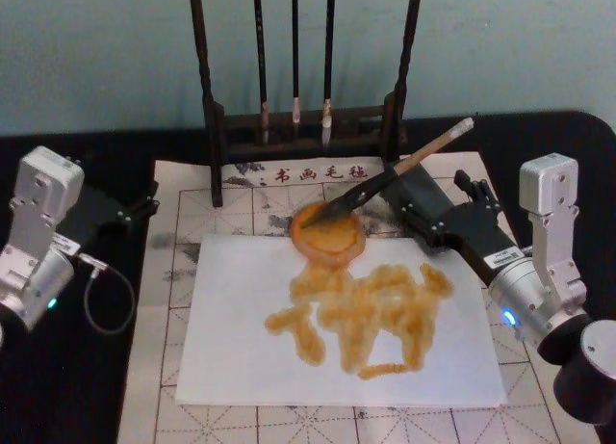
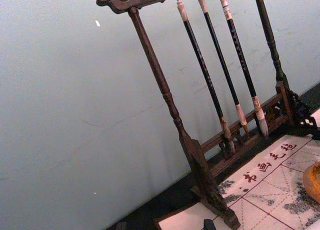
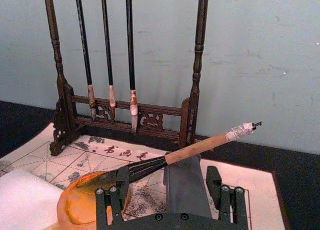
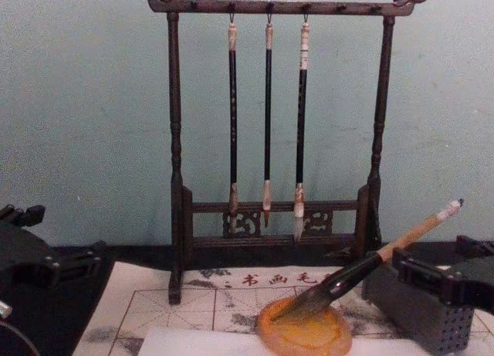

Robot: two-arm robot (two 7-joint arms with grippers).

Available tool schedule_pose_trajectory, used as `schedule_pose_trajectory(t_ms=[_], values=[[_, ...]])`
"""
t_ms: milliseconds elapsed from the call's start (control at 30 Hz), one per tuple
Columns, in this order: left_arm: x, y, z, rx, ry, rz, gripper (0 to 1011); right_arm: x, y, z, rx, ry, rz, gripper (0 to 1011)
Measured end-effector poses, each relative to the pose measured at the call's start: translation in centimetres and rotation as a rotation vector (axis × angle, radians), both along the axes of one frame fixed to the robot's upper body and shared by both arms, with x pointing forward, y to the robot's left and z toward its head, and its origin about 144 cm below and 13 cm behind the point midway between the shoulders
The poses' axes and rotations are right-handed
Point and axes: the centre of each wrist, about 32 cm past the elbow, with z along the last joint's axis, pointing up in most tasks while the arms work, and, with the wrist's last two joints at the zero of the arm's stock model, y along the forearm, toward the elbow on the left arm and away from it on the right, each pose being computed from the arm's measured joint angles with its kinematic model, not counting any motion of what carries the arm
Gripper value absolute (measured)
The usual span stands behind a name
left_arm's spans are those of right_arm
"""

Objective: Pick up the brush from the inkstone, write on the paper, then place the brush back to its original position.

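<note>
Beside the inkstone (image 1: 328,234), right gripper (image 1: 438,205) jaws open by the brush (image 1: 390,179); left seemingly open.

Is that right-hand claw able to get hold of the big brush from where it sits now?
Probably yes. The right gripper sits open just beside the brush, whose tuft rests on the inkstone while its shaft leans on the grey block. Nothing stands between them.

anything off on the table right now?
The paper is covered in smeared orange blotches, no legible strokes. The inkstone overlaps the paper's top edge. The brush lies tilted, tuft in the inkstone, right gripper open beside it.
</note>
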Motion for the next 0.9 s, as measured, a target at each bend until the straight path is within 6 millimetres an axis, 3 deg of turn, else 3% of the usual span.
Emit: schedule_pose_trajectory(t_ms=[900], values=[[0.0, 0.0, 0.0, 0.0, 0.0, 0.0, 1001, 0.01, 0.0, 0.01, 0.003, 0.002, 0.001, 1002]])
